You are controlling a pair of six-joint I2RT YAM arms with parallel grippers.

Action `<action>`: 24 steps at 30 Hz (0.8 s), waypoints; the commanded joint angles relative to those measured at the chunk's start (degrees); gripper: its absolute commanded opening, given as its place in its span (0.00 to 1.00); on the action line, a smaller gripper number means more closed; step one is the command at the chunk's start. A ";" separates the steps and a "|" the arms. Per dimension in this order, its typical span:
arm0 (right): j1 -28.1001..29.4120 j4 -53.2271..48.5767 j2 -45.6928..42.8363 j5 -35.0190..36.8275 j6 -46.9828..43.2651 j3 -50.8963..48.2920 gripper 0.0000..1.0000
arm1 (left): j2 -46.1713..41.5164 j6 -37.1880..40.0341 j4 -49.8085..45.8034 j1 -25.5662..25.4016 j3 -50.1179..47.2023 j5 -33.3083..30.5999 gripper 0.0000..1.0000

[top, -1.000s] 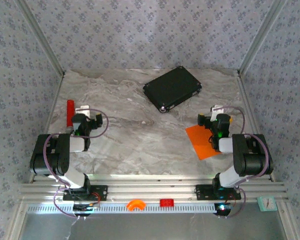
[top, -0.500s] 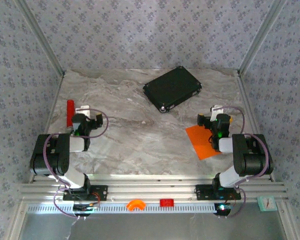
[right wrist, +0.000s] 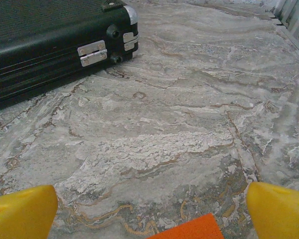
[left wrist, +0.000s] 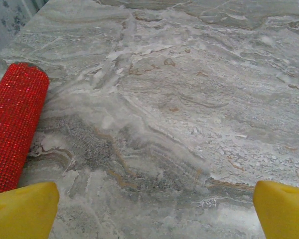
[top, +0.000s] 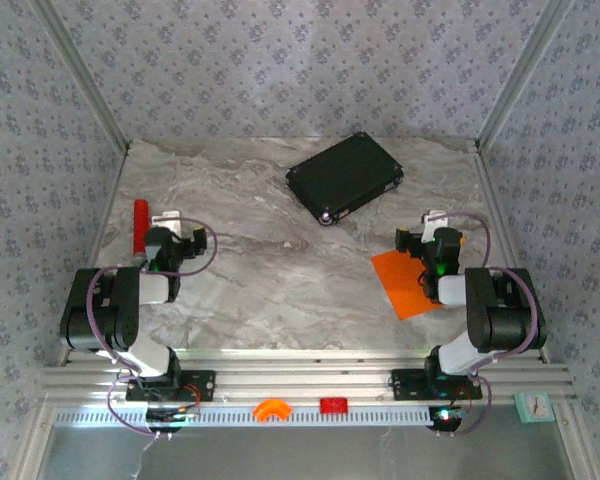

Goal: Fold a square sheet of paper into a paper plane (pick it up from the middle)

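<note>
- The thin, bright orange square sheet of paper (top: 405, 288) lies flat and unfolded on the right side of the grey marble table (top: 270, 290), its near part tucked under the right arm.
- The right gripper (top: 426, 232) hangs over the sheet's far edge, jaws spread wide and holding nothing. Its wrist camera catches an orange corner low between the yellow fingertips (right wrist: 22, 211).
- Further back, the flat black case (top: 344, 177) rests near the rear of the table, well apart from the paper.
- Over on the left, the left gripper (top: 176, 236) is also wide and empty, with the glittery red cylinder (left wrist: 12, 129) just beside its left fingertip.
</note>
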 commanded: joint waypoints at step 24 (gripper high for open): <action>-3.61 -73.12 -31.57 -12.84 36.81 14.60 0.99 | -38.87 -33.65 -49.57 1.23 10.61 13.34 1.00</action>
